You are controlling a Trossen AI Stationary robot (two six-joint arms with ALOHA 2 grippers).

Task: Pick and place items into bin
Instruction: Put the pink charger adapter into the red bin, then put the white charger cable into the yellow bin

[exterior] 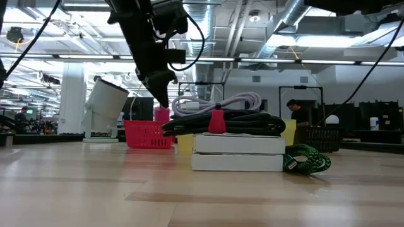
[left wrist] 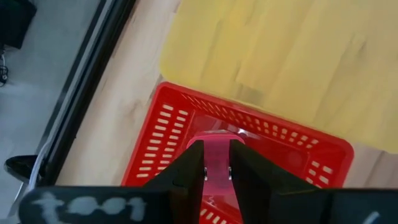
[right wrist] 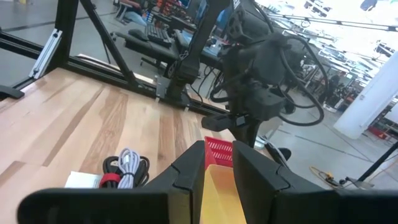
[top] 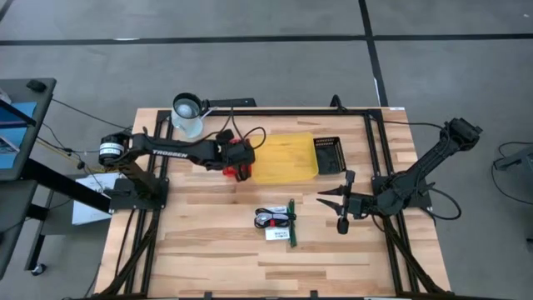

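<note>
Overhead and wrist views of a wooden bench (top: pixel 208 250) during a sorting task. The left gripper (left wrist: pixel 217 173) is hovering over a small red perforated plastic basket (left wrist: pixel 168 118), which is sitting toward the bench's far edge, touching the left side of a flat yellow translucent plastic tray (top: pixel 286 158). Its fingers (left wrist: pixel 186 171) are clamping a small pink flat piece (left wrist: pixel 217 155) above the basket's interior. A small black perforated basket (top: pixel 328 155) is lying just beside the yellow tray on its right. A white lamp-like device is standing near the far left corner. The remaining items are resting together near the bench's middle: a coiled black cable with a red band (top: pixel 271 219), lying on two stacked white boxes, with a looped bundle of green cord (top: pixel 293 222) just beside them. The right gripper (top: pixel 333 202) is waiting toward the right edge; its fingers (right wrist: pixel 186 171) are standing slightly apart, holding nothing.
</note>
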